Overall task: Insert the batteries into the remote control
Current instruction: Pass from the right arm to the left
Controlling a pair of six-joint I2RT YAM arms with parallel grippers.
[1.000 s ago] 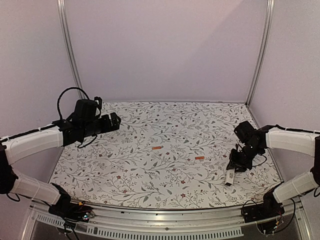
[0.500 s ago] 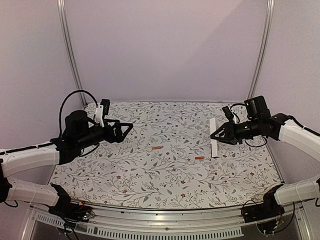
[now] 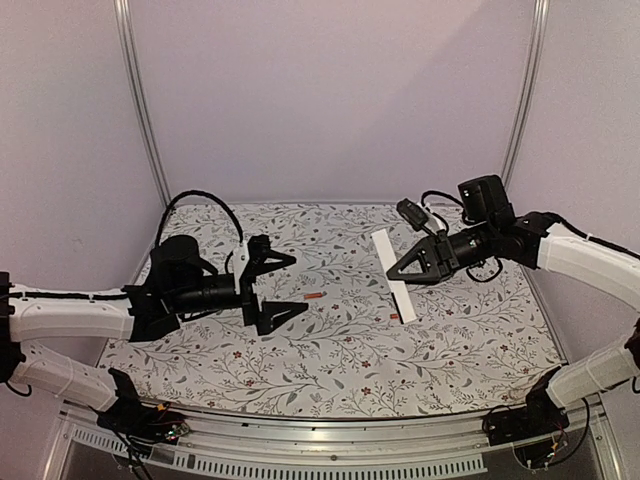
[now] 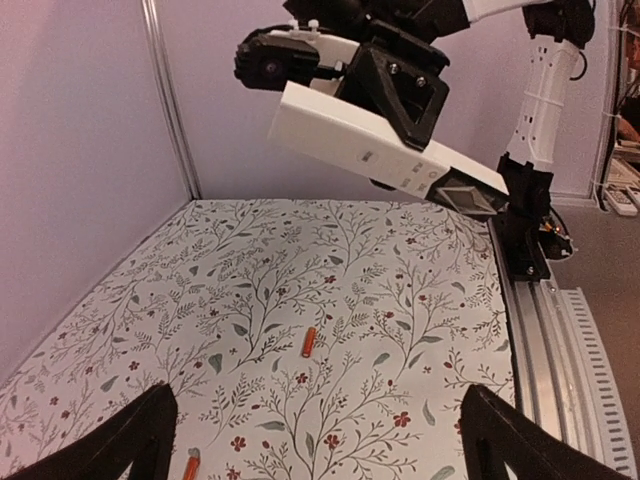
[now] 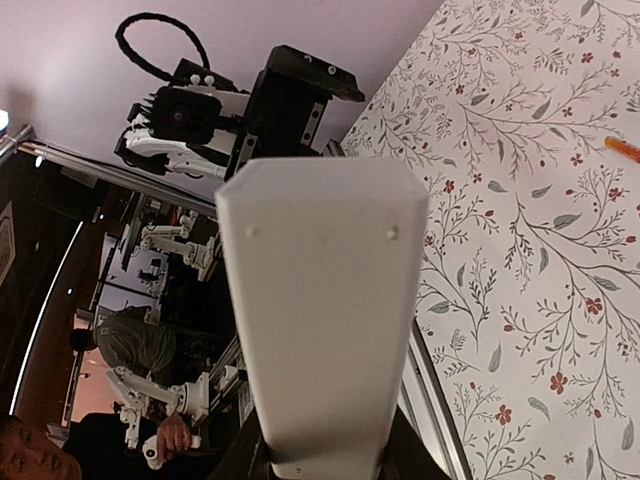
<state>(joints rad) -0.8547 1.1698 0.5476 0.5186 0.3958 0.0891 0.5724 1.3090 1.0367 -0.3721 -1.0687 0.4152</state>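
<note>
Fingers of the right gripper [image 3: 397, 272] are pinched on the long sides of the slim white rectangular remote control [image 3: 384, 250], gripping it near its middle and holding it in the air above the floral-patterned tabletop [image 3: 340, 370]. In the top view the remote slants from upper left to lower right over the right-centre of the table. In the left wrist view it tilts down toward the right, with its dark patch [image 4: 462, 195] at the lower end. The right wrist view shows only one blunt white end of the remote, filling the middle of the picture.

The left gripper [image 3: 297, 283] reaches in from the left, facing the remote, its two black fingers spread wide with nothing between them. It hangs over the table, well apart from the remote.

Both orange-red cylindrical batteries lie loose on the tabletop, touched by neither gripper. One [image 3: 314, 297] lies just ahead of the open left gripper, between the two grippers. The other [image 4: 309, 342] lies farther toward the right arm, below the raised remote. In the top view the remote's lower end covers just part of that spot, and the left wrist view shows this battery clearly.
</note>
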